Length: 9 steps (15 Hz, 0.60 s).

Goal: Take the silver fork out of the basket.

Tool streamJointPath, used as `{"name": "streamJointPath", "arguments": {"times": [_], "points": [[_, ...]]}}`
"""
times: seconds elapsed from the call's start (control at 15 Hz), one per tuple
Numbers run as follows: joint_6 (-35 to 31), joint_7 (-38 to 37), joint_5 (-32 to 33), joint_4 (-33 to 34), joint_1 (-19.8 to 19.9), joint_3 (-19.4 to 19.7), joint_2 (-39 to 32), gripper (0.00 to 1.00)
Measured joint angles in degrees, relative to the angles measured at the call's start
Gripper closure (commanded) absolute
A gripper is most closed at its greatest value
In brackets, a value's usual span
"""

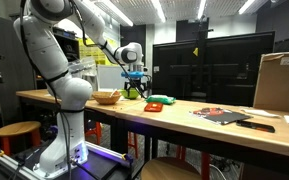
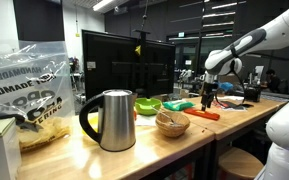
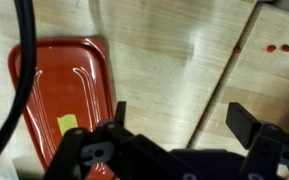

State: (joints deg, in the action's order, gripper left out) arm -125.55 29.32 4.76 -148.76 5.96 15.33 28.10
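The tan woven basket [image 1: 107, 97] sits on the wooden table near the robot's base; it also shows in an exterior view [image 2: 172, 123]. I cannot make out a silver fork in any view. My gripper [image 1: 134, 90] hangs above the table beside the basket, not over it, and shows in both exterior views [image 2: 207, 97]. In the wrist view the gripper [image 3: 181, 120] is open with nothing between its fingers, over bare wood.
A flat red-and-yellow object [image 1: 158, 103] lies near the gripper; its red part fills the left of the wrist view [image 3: 64, 90]. A steel kettle [image 2: 109, 120] and a bright green bowl [image 2: 147, 105] stand near the basket. A cardboard box [image 1: 280, 82] and papers [image 1: 222, 115] sit farther along the table.
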Motion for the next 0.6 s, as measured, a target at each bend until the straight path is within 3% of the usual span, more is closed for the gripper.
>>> {"name": "streamJointPath", "arguments": {"times": [0.33, 0.6], "points": [[-1.3, 7.3, -5.2, 0.0, -4.8, 0.2, 4.0, 0.00], [-6.2, 7.3, -11.9, -0.6, -9.7, -1.0, 4.5, 0.00]]}}
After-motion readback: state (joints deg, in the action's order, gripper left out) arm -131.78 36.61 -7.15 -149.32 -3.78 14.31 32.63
